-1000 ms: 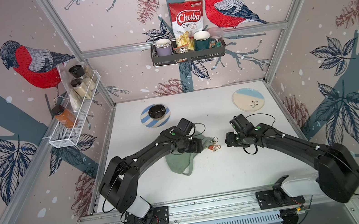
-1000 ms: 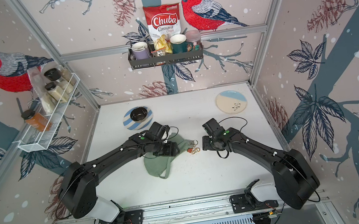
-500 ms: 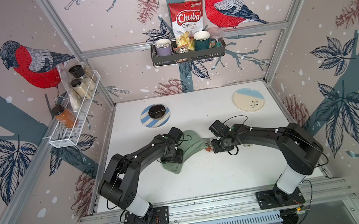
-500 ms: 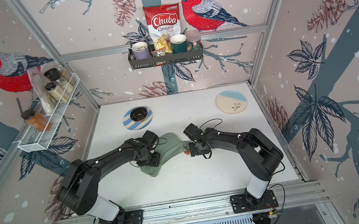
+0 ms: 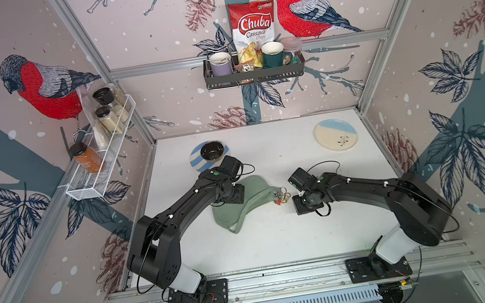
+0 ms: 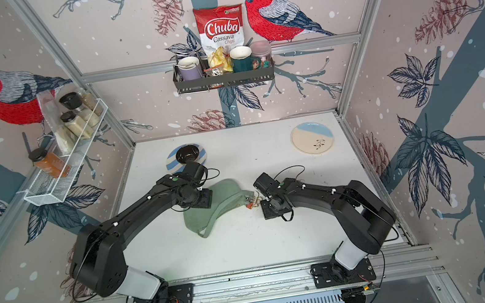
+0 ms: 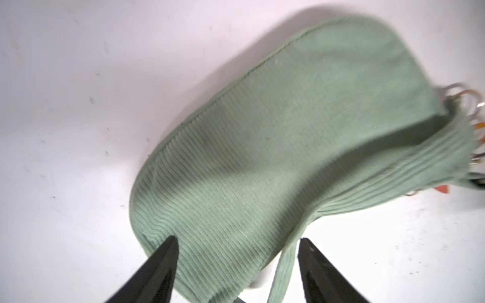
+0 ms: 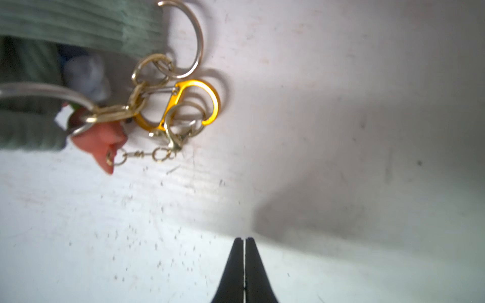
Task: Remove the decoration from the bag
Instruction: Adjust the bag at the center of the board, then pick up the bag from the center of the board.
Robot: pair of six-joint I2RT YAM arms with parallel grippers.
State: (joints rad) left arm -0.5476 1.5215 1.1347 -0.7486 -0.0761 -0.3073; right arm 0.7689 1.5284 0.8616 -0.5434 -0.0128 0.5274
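Bag (image 5: 256,190) is ribbed sage-green fabric, keyrings (image 5: 282,196) at one end.

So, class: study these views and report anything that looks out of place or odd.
The right gripper is shut on nothing: its jaws meet over bare table, apart from the decoration, which lies at the end of the bag, apparently still attached. Nothing looks spilled or damaged.

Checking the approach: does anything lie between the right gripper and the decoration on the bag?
Nothing visible does. In the right wrist view, only bare table separates the shut right gripper from the decoration on the bag.
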